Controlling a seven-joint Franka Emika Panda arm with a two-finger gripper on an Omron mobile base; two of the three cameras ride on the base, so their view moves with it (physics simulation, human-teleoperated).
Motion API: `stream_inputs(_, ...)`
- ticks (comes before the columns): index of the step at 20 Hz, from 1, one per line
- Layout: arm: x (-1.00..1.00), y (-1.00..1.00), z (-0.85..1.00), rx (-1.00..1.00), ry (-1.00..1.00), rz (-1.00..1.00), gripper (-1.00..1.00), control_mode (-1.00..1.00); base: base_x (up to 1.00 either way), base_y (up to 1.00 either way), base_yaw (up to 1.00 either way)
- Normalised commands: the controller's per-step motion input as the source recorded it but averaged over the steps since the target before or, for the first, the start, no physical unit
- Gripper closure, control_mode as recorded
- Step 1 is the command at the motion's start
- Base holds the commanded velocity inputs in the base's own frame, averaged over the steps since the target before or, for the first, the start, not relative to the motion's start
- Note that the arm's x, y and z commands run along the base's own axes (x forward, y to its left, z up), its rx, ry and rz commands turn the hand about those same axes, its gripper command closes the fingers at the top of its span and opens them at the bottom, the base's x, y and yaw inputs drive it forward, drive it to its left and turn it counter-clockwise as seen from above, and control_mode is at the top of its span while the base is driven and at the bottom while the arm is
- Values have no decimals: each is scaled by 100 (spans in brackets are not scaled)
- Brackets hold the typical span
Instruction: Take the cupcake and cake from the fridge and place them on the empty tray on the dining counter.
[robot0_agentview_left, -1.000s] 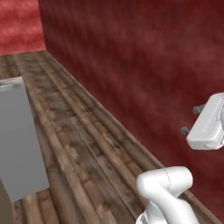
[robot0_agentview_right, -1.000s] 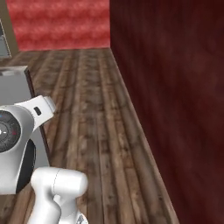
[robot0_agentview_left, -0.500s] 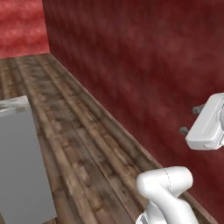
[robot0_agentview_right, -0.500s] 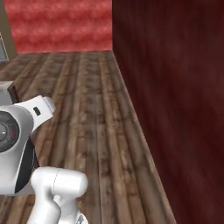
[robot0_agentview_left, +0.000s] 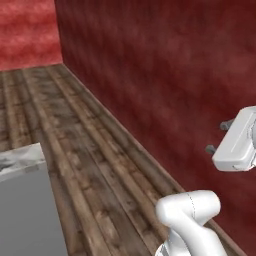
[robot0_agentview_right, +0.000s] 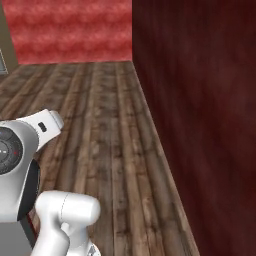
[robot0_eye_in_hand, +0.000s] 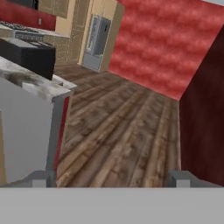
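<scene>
While the base drives forward, both base views slide along the dark red wall (robot0_agentview_left: 165, 85) and plank floor (robot0_agentview_right: 100, 125); the grey marble-topped counter end (robot0_agentview_left: 22, 200) has dropped toward the left view's lower left corner, so this is travel, not handling. From the hand view the gripper (robot0_eye_in_hand: 111, 178) stands wide and carries nothing. Far off against the back wall stands what is probably the fridge (robot0_eye_in_hand: 97, 41), too small to be sure. Cupcake and cake are presumably inside it.

The glossy white rounded arm (robot0_agentview_left: 192, 220) carries a boxy white hand with dark stubs; a dark round joint face (robot0_agentview_right: 9, 150) bears a small red mark.
</scene>
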Motion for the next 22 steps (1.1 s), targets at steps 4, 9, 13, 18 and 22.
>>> stream_inputs(4, 0, 0, 0, 0, 0, 0, -100, 100, 100, 0, 6)
stream_inputs(9, 0, 0, 0, 0, 0, 0, -100, 100, 100, 0, 14)
stream_inputs(13, 0, 0, 0, 0, 0, 0, -100, 100, 100, 0, 25)
stream_inputs(18, 0, 0, 0, 0, 0, 0, -100, 100, 100, 0, 29)
stream_inputs(22, 0, 0, 0, 0, 0, 0, -100, 100, 100, 0, 40)
